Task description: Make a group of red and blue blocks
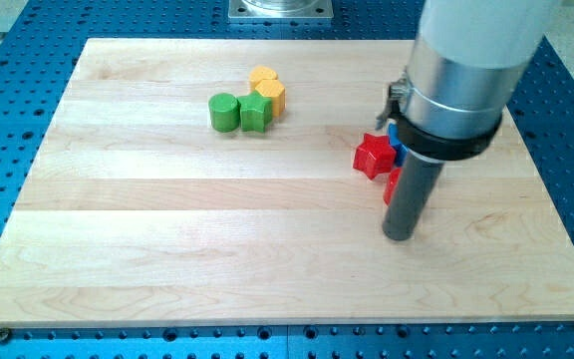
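Note:
A red star block (372,157) lies on the wooden board (167,249) right of centre. A blue block (395,138) peeks out just behind it, mostly hidden by the arm. A second red block (392,185) shows as a sliver beside the rod, its shape hidden. My tip (399,235) rests on the board just below and to the right of the red star, next to the second red block.
A green cylinder (224,112), a green block (254,113) and two yellow blocks (267,90) cluster at the view's upper middle. The arm's wide grey body (461,70) covers the upper right. A blue perforated table (8,150) surrounds the board.

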You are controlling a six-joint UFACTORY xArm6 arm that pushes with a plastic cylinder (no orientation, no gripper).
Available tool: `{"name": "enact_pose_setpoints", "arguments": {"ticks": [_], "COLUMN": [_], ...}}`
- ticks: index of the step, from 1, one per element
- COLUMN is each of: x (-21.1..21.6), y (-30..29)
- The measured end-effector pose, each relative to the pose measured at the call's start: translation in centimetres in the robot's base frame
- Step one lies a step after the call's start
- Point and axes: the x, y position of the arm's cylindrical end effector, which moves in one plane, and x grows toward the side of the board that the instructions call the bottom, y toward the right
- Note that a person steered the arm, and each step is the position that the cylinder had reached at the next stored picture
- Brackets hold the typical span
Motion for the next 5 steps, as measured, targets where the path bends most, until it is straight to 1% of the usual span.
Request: {"name": "enact_pose_setpoints", "arguments": {"ticks": [1, 2, 5], "x": [-2.5, -3.0, -1.7], "y": [0.4, 1.9, 1.9]}}
